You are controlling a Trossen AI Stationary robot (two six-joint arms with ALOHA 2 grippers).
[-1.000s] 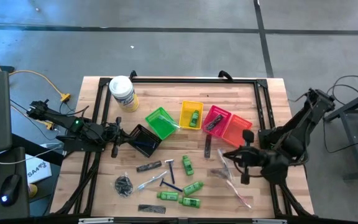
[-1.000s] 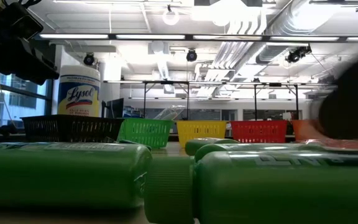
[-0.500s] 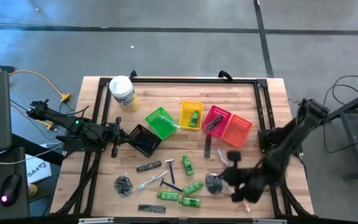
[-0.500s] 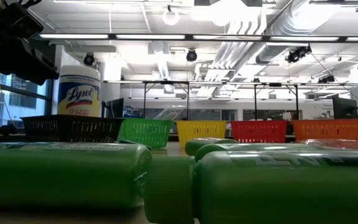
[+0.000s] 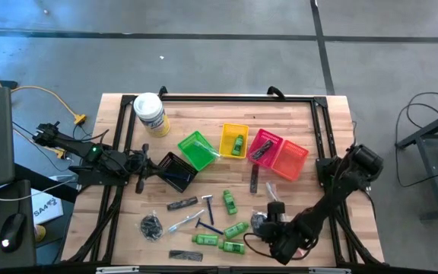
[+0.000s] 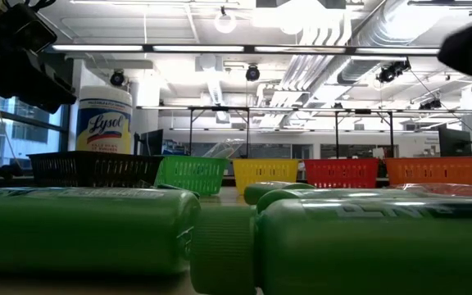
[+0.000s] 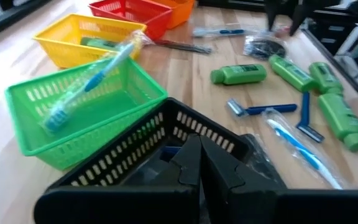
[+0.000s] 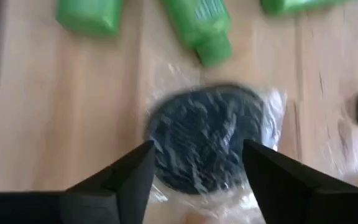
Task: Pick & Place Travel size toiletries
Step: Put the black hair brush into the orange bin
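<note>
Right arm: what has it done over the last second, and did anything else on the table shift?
The right gripper swung from beside the orange basket toward the table's near edge. It now hovers open over the dark mesh bundle in clear wrap, without closing on it. The left gripper stayed at the black basket; the green bottles, razors and baskets kept their places.

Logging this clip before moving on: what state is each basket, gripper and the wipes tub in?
Right gripper: open, above a wrapped mesh bundle.
Left gripper: shut, at the black basket.
Green basket: holds a toothbrush.
Yellow basket: holds a green bottle.
Wipes tub: upright, lid on.
</note>
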